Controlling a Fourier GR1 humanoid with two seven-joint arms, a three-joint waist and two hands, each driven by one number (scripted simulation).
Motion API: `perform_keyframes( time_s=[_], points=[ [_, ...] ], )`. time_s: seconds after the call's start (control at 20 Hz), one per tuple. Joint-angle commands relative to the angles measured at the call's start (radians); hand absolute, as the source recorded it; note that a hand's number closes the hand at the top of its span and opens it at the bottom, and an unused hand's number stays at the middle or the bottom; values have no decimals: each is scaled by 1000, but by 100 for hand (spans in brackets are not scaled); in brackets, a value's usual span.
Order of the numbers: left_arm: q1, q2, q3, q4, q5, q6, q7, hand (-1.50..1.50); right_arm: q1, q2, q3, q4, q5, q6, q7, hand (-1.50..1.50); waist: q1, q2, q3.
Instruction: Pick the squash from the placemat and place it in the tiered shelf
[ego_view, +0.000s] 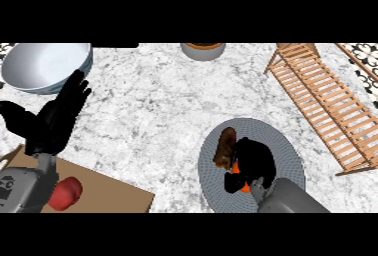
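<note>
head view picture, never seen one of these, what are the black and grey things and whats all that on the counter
This is taken from the robot's head, looking steeply down at a marble counter. The grey tubes at the lower edge are its forearms; the black shapes at their ends do the grasping. The left robot hand rests open at the left, fingers up, holding nothing. The right robot hand is over the round grey placemat, its fingers around an orange squash, right beside a brownish item; whether it grips that item cannot be told. The slatted wooden tiered shelf lies at the right. There is also a big pale bowl, a small pot at the far edge, and a red object on a brown board.
</note>
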Motion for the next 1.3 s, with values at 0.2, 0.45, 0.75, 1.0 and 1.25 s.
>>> perform_keyframes(
  time_s=[0.2, 0.45, 0.75, 1.0, 1.25],
  points=[
    [-13, -3, 24, 14, 0, -10, 8, 0, -43, 271, 282, -116, 202, -19, 16, 150, -6, 5, 8],
    [-36, -28, 33, 60, -31, 9, -12, 0, 28, 307, 314, -249, 296, -148, 16, 150, -27, 5, 8],
    [6, -18, 44, 27, -8, -23, -12, 0, -35, 310, 212, -454, 449, -269, 67, 150, -26, 0, 8],
    [-17, -31, 29, 4, -29, 1, 34, 0, -107, 310, 98, -671, 499, -153, 189, 150, -26, 1, 8],
    [25, -33, 41, -2, -24, -30, 2, 0, -208, 310, -76, -751, 453, 5, 253, 150, -11, 3, 7]
  ],
)
